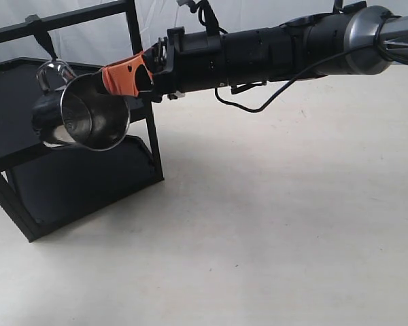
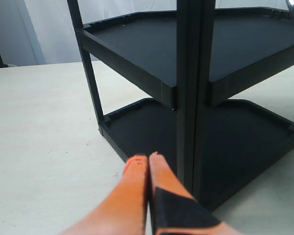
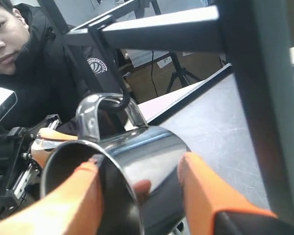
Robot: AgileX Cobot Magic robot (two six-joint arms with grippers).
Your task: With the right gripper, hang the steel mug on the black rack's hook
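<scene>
The steel mug (image 1: 81,115) hangs tilted at the black rack (image 1: 13,88), its mouth facing outward. Its looped handle (image 1: 54,69) sits under the top crossbar. In the right wrist view the hook (image 3: 104,63) drops from the crossbar (image 3: 161,32), and its curled end passes through the handle above the mug (image 3: 147,147). My right gripper (image 1: 115,80) (image 3: 137,164) straddles the mug's rim, one orange finger inside and one outside, spread well apart. My left gripper (image 2: 148,156) is shut on nothing, low beside a rack post (image 2: 186,73).
The rack stands at the left on a pale tabletop (image 1: 272,224). A cable (image 1: 258,105) loops under my right arm. Beyond the rack in the right wrist view are a person in a black jacket (image 3: 19,58) and a tripod (image 3: 179,73).
</scene>
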